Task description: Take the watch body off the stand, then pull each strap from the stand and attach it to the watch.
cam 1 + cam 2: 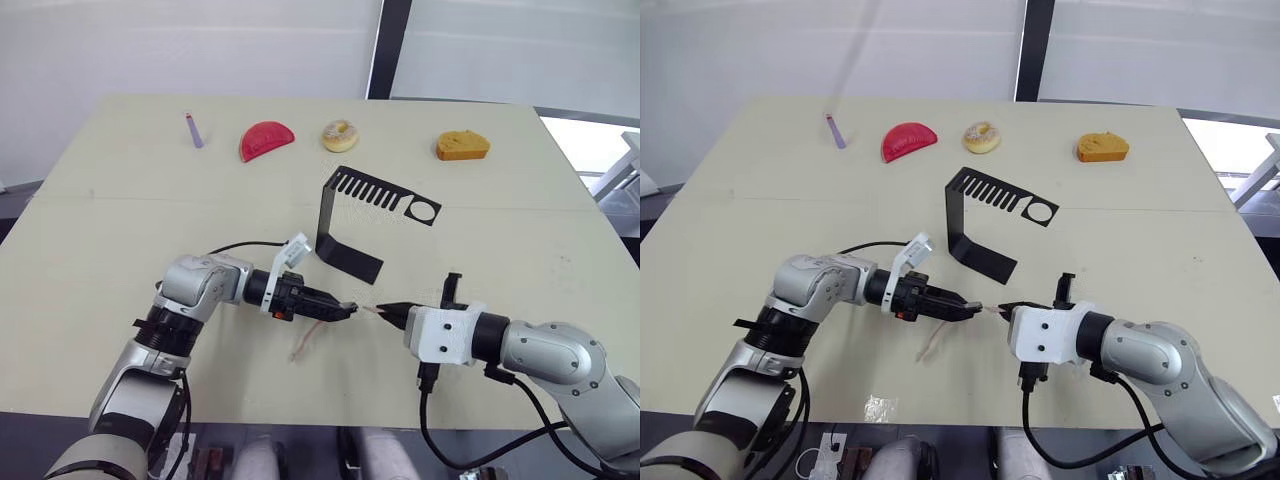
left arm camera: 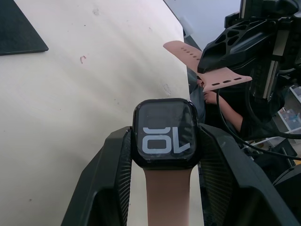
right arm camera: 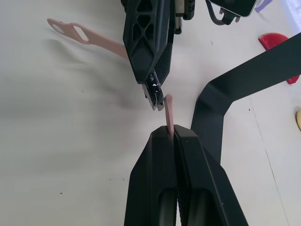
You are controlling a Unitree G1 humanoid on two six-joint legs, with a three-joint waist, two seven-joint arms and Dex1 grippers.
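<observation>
Near the surface's (image 1: 120, 220) front edge, the left gripper (image 2: 162, 155) clamps the watch body (image 2: 165, 133) (one strap (image 1: 305, 340) attached). The right gripper (image 3: 173, 136) pinches the second strap (image 3: 168, 112) just beside it.

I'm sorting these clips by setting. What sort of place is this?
Probably a robot test or lab space, not a home: a plain beige table set against white blinds, with toy food props such as a donut lined up beside a black watch stand.

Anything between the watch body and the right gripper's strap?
No, just a bare gap between the watch body and the second strap, per the left wrist view.
</observation>
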